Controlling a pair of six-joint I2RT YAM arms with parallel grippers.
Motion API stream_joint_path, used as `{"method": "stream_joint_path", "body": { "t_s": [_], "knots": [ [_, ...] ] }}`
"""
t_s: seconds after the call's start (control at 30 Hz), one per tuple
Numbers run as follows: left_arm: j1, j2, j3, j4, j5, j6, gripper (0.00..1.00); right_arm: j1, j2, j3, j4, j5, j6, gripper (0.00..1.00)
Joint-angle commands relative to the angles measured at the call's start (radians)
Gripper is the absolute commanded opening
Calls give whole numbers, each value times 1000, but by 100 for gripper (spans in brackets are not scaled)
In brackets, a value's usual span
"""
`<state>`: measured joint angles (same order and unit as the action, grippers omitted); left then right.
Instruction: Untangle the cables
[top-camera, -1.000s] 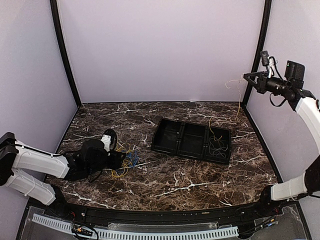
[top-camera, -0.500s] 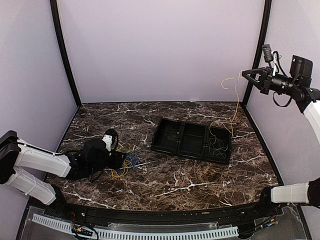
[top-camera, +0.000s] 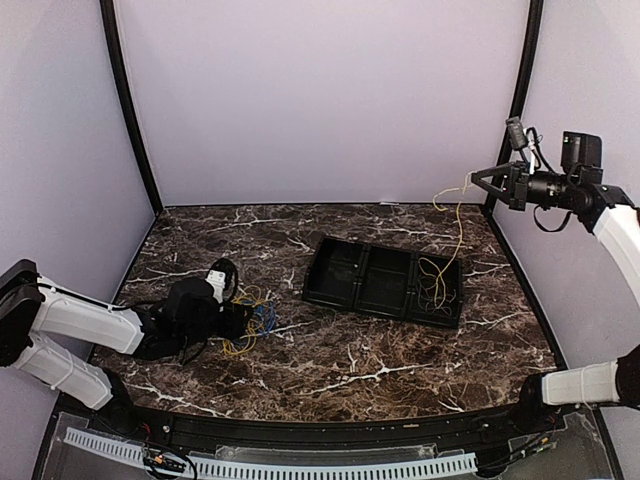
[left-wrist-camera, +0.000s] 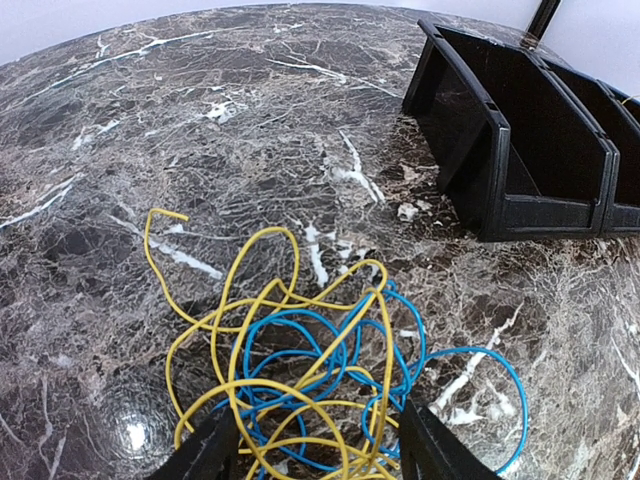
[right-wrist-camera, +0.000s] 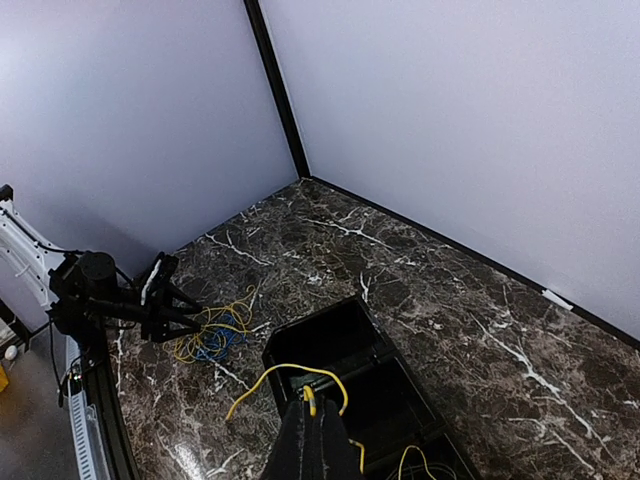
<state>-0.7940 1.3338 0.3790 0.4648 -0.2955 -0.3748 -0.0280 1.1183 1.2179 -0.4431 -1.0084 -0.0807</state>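
1. No text, label, brand, number or sign can be read in any of the three views

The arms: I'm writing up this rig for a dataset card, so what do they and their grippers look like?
Both the left arm and right arm have smooth white link shells with black joints. The left gripper and right gripper are black, with tapered black fingers. A black wire loops loosely at the right wrist. No markings are legible.
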Motion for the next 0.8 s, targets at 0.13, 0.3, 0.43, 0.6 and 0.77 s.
{"method": "stream_joint_path", "body": {
  "t_s": [0.13,0.3,0.43,0.6,0.77],
  "knots": [
    [1,0,16,2,-11,-6,57,77,115,384,117,22,49,0],
    [1,-7,12,-6,-13,-17,57,77,222,651,181,2,134,0],
    [1,-28,0,-15,-19,-22,57,77,283,756,239,-28,206,0],
    [1,-41,-11,-9,-20,-32,57,93,316,714,314,-57,286,0],
    [1,-34,-12,-7,-14,-39,56,160,311,528,316,-3,209,0]
  ]
}}
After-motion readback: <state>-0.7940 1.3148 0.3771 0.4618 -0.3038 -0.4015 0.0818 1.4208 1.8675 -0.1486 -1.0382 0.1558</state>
